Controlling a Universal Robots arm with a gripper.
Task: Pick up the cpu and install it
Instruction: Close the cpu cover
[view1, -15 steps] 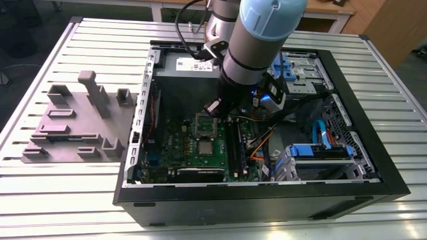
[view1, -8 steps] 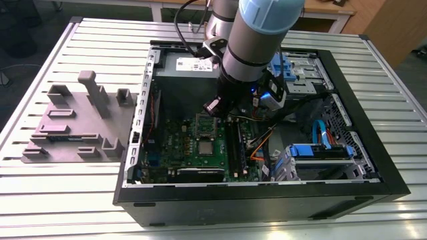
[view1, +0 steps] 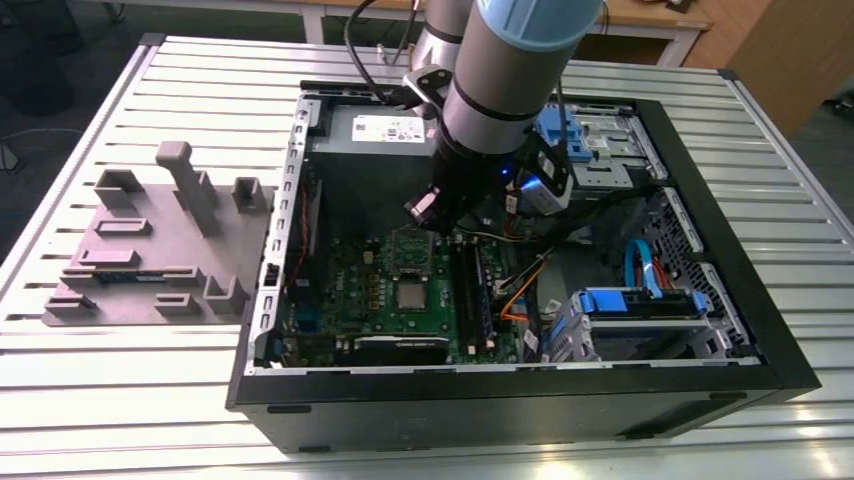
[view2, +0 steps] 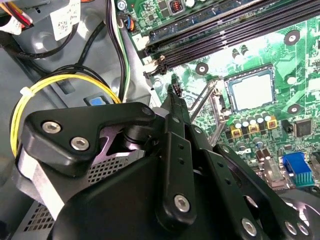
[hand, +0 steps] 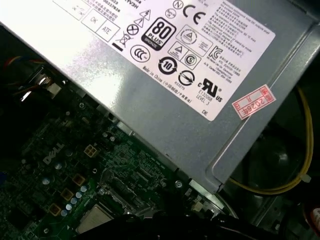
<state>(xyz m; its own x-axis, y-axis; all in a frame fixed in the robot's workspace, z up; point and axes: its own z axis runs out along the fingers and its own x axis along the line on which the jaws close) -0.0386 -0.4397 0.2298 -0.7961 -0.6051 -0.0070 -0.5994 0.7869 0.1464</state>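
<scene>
One cpu (view1: 412, 294) is seen seated flat in its socket on the green motherboard (view1: 350, 290) inside the open case (view1: 747, 330); in the second wrist view the cpu (view2: 252, 92) lies within the raised socket frame, and its edge (hand: 95, 220) is caught in the first wrist view. The claw (view2: 173, 89) is held above the board, just beside the socket and apart from the cpu, its black fingers (view2: 176, 107) drawn together at the tips with nothing gripped. The grey power supply (hand: 165, 80) is mounted beside the board. The case is set on a slatted desk (view1: 134, 400), near a grey fixture (view1: 147, 245).
</scene>
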